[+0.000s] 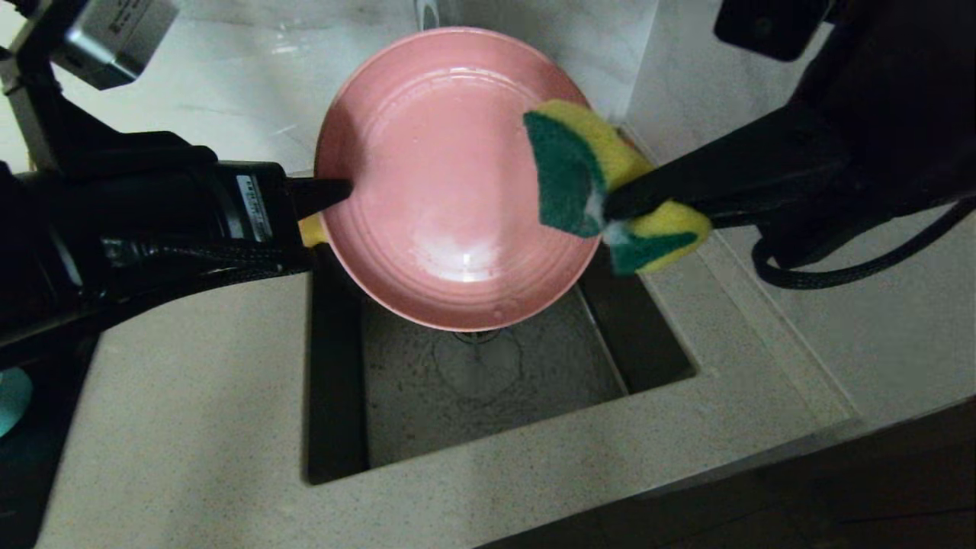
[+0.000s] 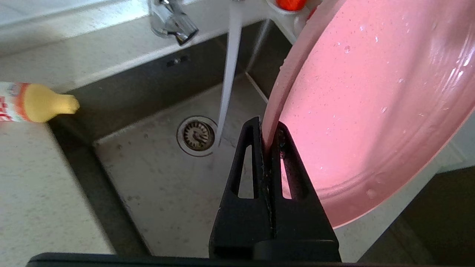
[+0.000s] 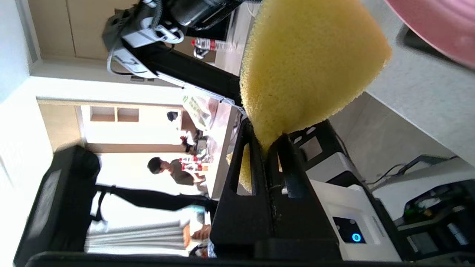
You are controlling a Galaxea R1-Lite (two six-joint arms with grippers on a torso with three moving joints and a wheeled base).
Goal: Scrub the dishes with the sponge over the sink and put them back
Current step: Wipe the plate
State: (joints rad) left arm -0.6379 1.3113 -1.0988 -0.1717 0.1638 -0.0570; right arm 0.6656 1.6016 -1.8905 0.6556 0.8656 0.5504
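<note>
Where our left gripper [image 1: 335, 194] reached in, its fingers were clamped on the rim of the pink plate [image 1: 450, 175], held tilted above the sink [image 1: 335, 396]. At the plate's right edge, our right gripper [image 1: 614, 207] pinched the sponge [image 1: 579, 183], folding it, green face toward the plate. Water ran from the tap [image 2: 172, 20].

Pink plate [image 1: 450, 175]: glossy glazed ceramic w/ faint rings, wet. Sponge [image 1: 602, 187]: porous yellow foam + rough dark green scouring face. Sink [image 2: 163, 178]: dull brushed steel, chrome tap [image 2: 172, 20] shiny; countertop [image 1: 191, 396] matt speckled stone; gripper fingers [image 2: 256, 185] matt black plastic.
</note>
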